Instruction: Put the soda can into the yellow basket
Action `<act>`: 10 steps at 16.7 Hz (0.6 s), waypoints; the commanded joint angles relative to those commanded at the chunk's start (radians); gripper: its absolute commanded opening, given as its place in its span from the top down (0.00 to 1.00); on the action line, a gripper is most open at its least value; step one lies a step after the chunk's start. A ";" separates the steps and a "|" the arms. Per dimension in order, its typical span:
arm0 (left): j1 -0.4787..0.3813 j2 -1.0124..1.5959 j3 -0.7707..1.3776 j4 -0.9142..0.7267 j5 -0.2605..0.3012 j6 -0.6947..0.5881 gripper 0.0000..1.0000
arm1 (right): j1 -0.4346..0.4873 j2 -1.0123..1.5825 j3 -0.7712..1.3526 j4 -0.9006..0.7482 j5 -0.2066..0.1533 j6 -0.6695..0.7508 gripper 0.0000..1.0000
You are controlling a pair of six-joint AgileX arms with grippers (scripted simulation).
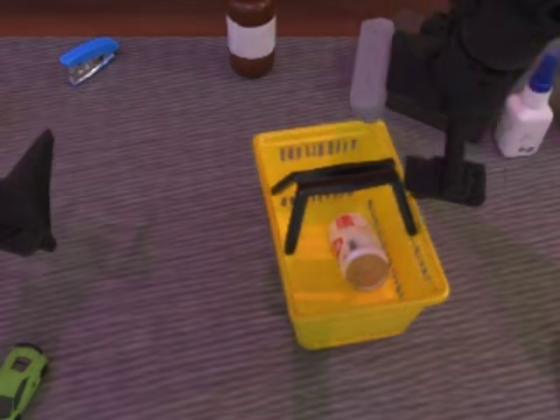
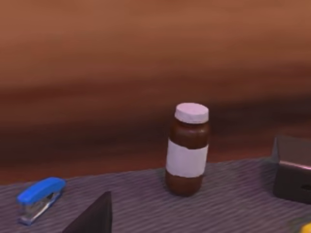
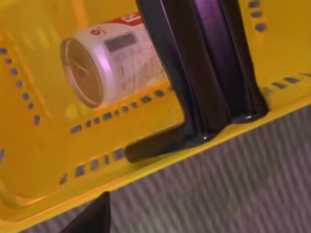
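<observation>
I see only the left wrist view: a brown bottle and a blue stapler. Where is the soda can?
Observer: The soda can lies on its side inside the yellow basket, under the black handles.
Operator: Is a gripper holding it?
Observer: No. The right gripper is outside the basket, beside its right wall, and touches nothing of the can.
Operator: And the arm whose camera I have?
Observer: The left gripper is at the table's left edge, well apart from the basket.
</observation>
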 joint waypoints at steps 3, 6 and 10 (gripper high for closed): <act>0.027 -0.265 -0.151 -0.105 -0.137 0.023 0.00 | 0.066 0.228 0.228 -0.147 0.002 -0.107 0.00; 0.043 -0.440 -0.259 -0.174 -0.238 0.048 0.00 | 0.113 0.375 0.390 -0.247 0.006 -0.184 0.00; 0.051 -0.524 -0.313 -0.206 -0.292 0.064 0.00 | 0.136 0.437 0.465 -0.293 0.009 -0.222 0.00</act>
